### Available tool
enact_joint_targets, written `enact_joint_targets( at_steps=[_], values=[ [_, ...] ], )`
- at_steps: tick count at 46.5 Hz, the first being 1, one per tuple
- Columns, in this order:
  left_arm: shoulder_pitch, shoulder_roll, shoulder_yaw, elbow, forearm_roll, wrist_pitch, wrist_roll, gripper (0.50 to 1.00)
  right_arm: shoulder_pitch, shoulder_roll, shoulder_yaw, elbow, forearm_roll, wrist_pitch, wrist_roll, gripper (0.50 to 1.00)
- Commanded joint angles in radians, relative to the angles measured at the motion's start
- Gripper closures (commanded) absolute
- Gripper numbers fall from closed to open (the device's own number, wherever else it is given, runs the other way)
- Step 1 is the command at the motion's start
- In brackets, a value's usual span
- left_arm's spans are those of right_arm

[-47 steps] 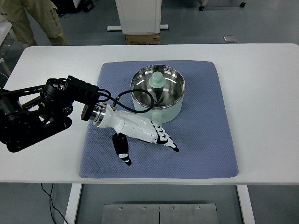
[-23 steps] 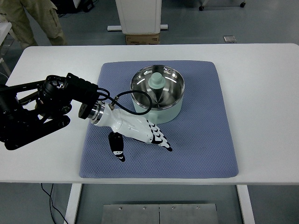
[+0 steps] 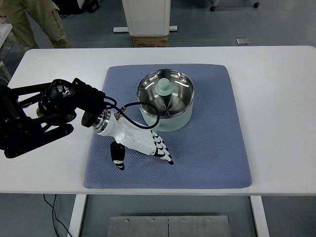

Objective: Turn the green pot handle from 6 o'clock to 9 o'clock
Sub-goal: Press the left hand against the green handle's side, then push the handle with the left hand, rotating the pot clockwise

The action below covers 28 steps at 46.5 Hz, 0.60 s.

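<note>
Where it sits upright, green pot [image 3: 166, 102] gleams steel inside.

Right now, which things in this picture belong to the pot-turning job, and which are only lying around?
Belongs to the job:
green pot
left hand

Only around:
blue mat
white table
cardboard box
person at the back

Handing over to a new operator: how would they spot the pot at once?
On the white table lies a blue-grey mat. Near its upper middle stands the pale green pot with a shiny steel interior, the only vessel there, just beyond the white left hand.
</note>
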<state>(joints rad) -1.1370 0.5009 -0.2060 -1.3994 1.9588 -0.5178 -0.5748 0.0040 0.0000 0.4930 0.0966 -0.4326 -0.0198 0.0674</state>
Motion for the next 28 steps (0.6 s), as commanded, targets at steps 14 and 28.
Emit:
enact_joint_targets(
  at_steps=[14,28],
  values=[
    [-0.032,0.021,0.025,0.003,0.063,0.004,-0.031,0.500,-0.001,0.000,-0.001,0.000,0.000,0.000,0.000,0.500],
    [-0.049,0.034,0.030,0.013,0.170,0.007,-0.036,0.500,0.001,0.000,-0.001,0.000,0.000,0.000,-0.001,0.500]
  ],
)
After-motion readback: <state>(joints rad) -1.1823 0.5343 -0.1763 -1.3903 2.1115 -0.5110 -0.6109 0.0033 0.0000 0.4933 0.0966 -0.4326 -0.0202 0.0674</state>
